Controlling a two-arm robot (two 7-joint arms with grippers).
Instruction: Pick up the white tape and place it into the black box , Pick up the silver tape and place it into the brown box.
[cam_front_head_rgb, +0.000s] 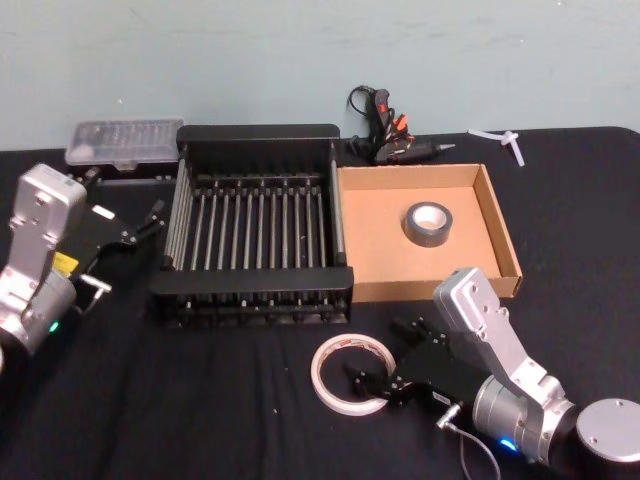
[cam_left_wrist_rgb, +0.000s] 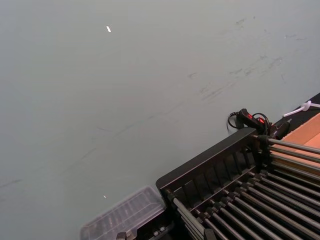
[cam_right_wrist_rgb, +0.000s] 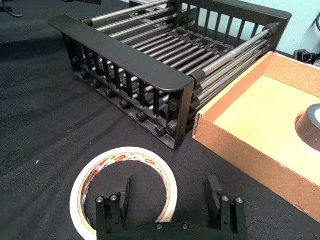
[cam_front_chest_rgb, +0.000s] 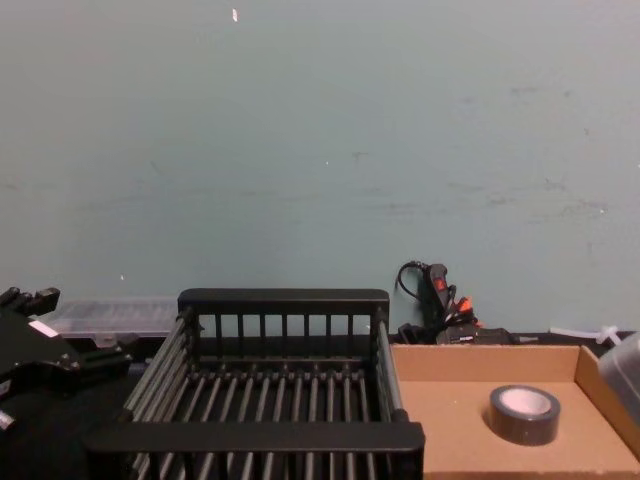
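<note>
The white tape (cam_front_head_rgb: 348, 374) lies flat on the table just in front of the black box (cam_front_head_rgb: 250, 293), near its front right corner. The right gripper (cam_front_head_rgb: 391, 356) is low at the tape's right edge, jaws spread wide and holding nothing; in the right wrist view one finger (cam_right_wrist_rgb: 121, 199) sits over the ring's hollow while the other is outside the rim, so the gripper straddles the ring's near wall. The box lies behind and left of the tape. The silver tape (cam_front_head_rgb: 428, 223) already rests inside the brown box (cam_front_head_rgb: 502, 243). The left gripper (cam_front_head_rgb: 128, 233) is parked left of the black box, open and empty.
</note>
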